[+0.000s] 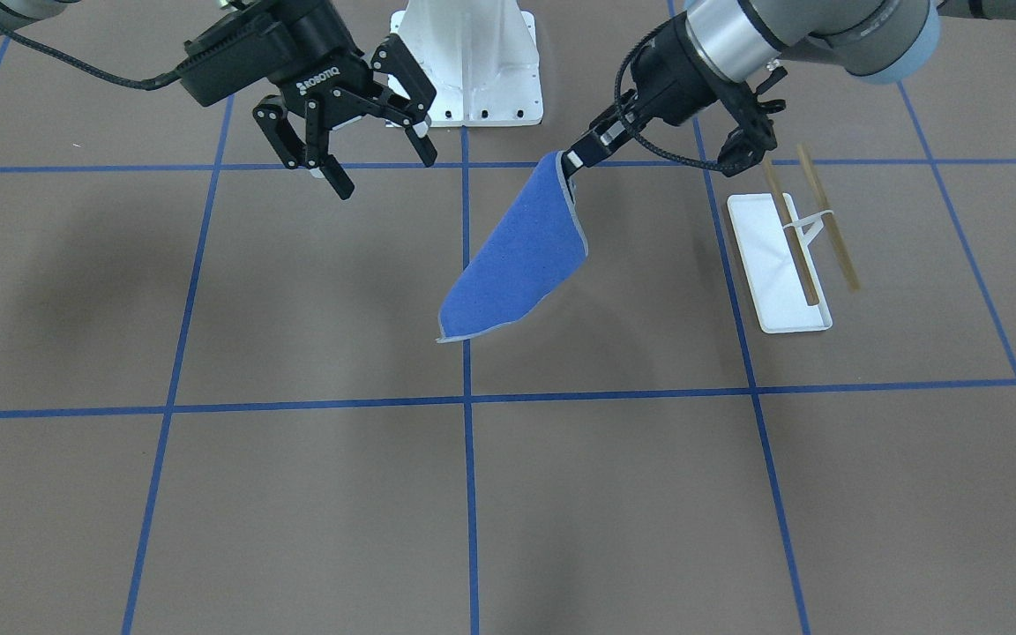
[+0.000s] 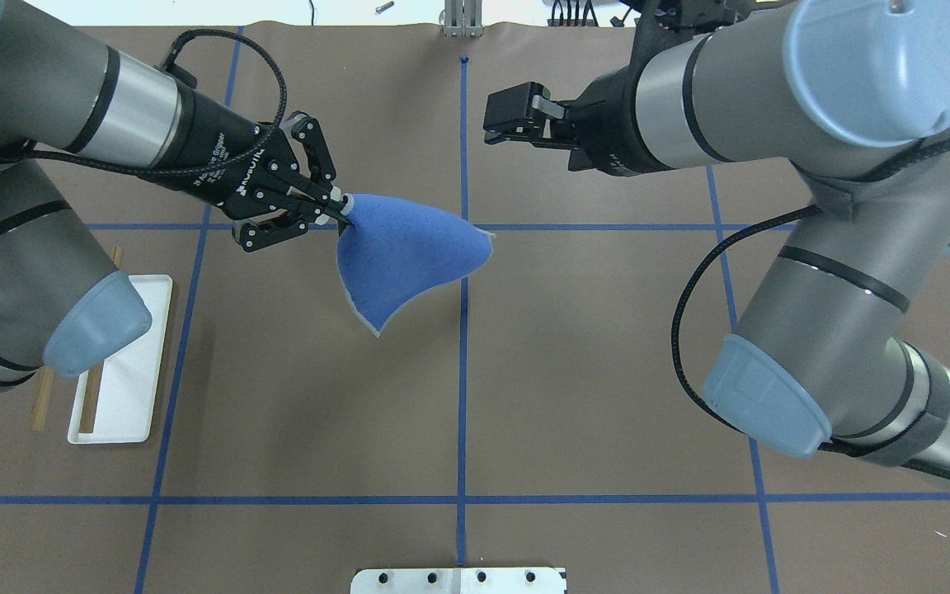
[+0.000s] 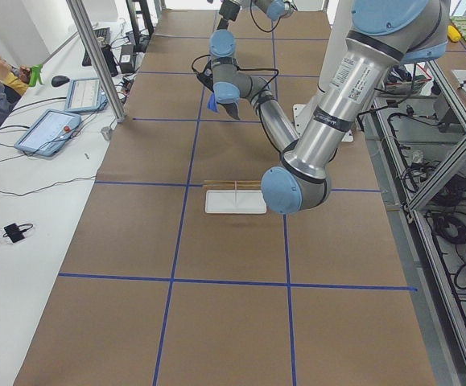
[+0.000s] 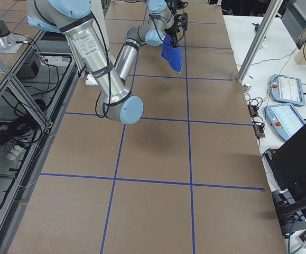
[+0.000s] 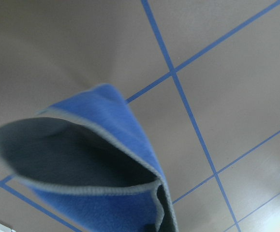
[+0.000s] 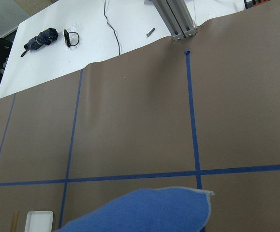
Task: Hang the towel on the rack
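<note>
A small square towel (image 1: pixel 517 256) of royal blue cloth, edged with a thin pale stitched border, is held in the air by one corner above the brown paper-covered table (image 1: pixel 296 309). It hangs slantwise in a loose curl with the blue face outward. In the left wrist view its dark grey other face is seen inside the fold. The corner is pinched between the closed fingers of the black two-finger left gripper (image 2: pixel 341 206).

The towel is placed over the middle of the table, near a crossing of blue tape lines (image 1: pixel 466 401). It is well apart from the rack (image 1: pixel 768 265), a flat white rectangular tray with two parallel tan wooden bars on a white support, which stands at the robot's left.

The black right gripper (image 1: pixel 386 172) is seen with its fingers spread wide and nothing between them.

"ROBOTIQ" is printed in white on both grippers. Smaller lettering beside it on the left gripper cannot be read.
</note>
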### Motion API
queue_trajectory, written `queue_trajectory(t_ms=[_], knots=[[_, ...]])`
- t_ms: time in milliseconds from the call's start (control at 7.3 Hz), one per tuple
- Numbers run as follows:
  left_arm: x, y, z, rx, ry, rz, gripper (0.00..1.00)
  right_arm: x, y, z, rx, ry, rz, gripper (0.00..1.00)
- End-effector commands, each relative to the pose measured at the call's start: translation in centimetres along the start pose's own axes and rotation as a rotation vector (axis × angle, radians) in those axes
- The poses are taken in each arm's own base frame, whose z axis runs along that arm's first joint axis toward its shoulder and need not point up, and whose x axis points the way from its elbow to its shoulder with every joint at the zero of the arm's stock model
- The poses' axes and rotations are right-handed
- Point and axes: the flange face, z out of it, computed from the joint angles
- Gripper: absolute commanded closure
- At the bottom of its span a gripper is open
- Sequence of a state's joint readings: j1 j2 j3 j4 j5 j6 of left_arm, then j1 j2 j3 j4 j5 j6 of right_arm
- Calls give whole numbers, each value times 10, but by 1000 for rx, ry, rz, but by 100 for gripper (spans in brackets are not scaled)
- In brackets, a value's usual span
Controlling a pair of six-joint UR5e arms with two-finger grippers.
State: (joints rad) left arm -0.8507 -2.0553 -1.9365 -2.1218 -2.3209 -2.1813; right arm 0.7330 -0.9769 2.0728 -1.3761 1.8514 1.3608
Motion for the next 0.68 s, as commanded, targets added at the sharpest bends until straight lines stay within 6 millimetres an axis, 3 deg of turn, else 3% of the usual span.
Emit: queue_trajectory(t_ms=[0,274,548], knots=[[-34,-31,-38,69,-6,366,100,21,-11,-8,-3,19,12,0],[-91,-56,-60,95,-68,638,100,64,-19,-4,-7,89,-82,0],[-189,-89,-84,66,-5,763,100,94,-30,-5,-14,135,-87,0]])
